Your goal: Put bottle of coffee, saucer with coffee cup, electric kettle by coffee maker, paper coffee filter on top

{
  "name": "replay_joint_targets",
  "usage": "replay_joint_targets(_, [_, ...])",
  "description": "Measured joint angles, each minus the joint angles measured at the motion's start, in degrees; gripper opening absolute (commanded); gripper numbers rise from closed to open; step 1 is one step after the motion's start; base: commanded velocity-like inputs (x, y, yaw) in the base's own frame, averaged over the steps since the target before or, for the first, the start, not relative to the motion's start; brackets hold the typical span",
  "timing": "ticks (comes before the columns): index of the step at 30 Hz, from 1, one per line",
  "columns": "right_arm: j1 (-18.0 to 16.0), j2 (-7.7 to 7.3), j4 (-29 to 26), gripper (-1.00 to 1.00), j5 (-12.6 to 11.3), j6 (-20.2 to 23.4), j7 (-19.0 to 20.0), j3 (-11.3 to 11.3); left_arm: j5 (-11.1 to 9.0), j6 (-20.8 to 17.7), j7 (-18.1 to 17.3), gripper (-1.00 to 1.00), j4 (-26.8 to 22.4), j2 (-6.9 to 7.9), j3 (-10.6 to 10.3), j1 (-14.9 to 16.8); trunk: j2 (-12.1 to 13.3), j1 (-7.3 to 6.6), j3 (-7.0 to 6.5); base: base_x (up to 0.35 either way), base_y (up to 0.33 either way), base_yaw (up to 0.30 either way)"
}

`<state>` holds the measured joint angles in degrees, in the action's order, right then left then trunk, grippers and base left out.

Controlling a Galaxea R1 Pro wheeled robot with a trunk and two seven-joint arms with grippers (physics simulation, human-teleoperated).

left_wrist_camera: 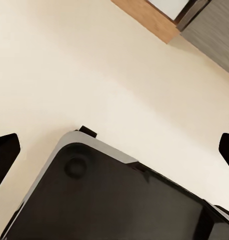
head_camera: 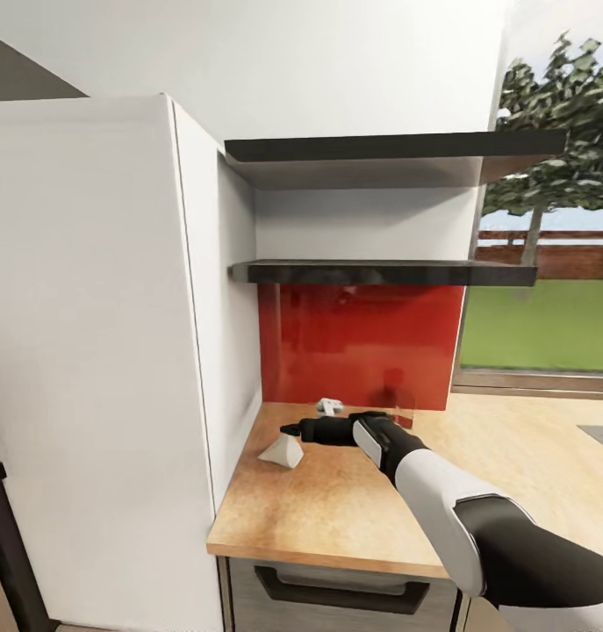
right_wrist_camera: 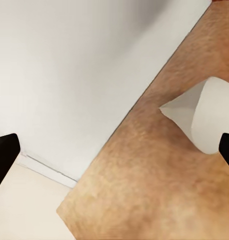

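In the head view, the right gripper (head_camera: pixel 292 430) reaches across the kitchen countertop (head_camera: pixel 336 509) at lower centre, its fingers spread wide and holding nothing, just above the paper coffee filter (head_camera: pixel 282 452), which lies on its side near the white cabinet (head_camera: pixel 99 351). The left gripper (left_wrist_camera: pixel 114 150) hangs open over the robot's dark base (left_wrist_camera: pixel 119 200), empty.

The left pincer (left_wrist_camera: pixel 114 150) hangs with its two dark fingertips (left_wrist_camera: pixel 4 155) spread wide apart over a pale cream floor (left_wrist_camera: pixel 69 60). Beneath it sits a black, grey-edged robot base (left_wrist_camera: pixel 109 200). At the far corner show a wood counter edge (left_wrist_camera: pixel 147 15) and a grey cabinet front (left_wrist_camera: pixel 214 35).
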<state>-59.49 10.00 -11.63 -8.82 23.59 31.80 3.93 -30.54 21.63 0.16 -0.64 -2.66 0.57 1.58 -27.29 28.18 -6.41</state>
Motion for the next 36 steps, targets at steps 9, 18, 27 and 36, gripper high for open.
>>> replay_joint_targets(9, [0.0, 0.0, 0.08, 1.0, -0.87, -0.71, -3.12, -0.89, -0.02, 0.0, 0.0, 1.0, 0.01, 0.01, 0.0, 0.0, -0.01, -0.03, 0.01, 0.129, 0.0, 0.005])
replay_joint_targets(18, [0.0, 0.0, 0.64, 1.0, -0.8, -1.14, -7.86, -0.91, 0.16, 0.01, -0.08, 1.0, 0.01, -0.06, -0.08, 0.0, 0.0, 0.0, 0.01, 0.06, 0.0, 0.0])
replay_joint_targets(27, [0.0, 0.0, 0.8, 1.0, -0.78, -0.92, -9.23, -0.73, -0.07, 0.16, -0.16, 1.0, 0.01, -0.06, 0.0, 0.0, -1.59, 0.87, 0.72, 0.0, 0.0, 0.0])
replay_joint_targets(36, [0.0, 0.0, 0.8, 1.0, -0.64, -0.61, -9.17, -0.53, -0.89, 0.23, -0.23, 1.0, 0.18, 1.39, 0.12, 0.0, -5.2, 2.85, 2.34, 0.0, 0.0, 0.0])
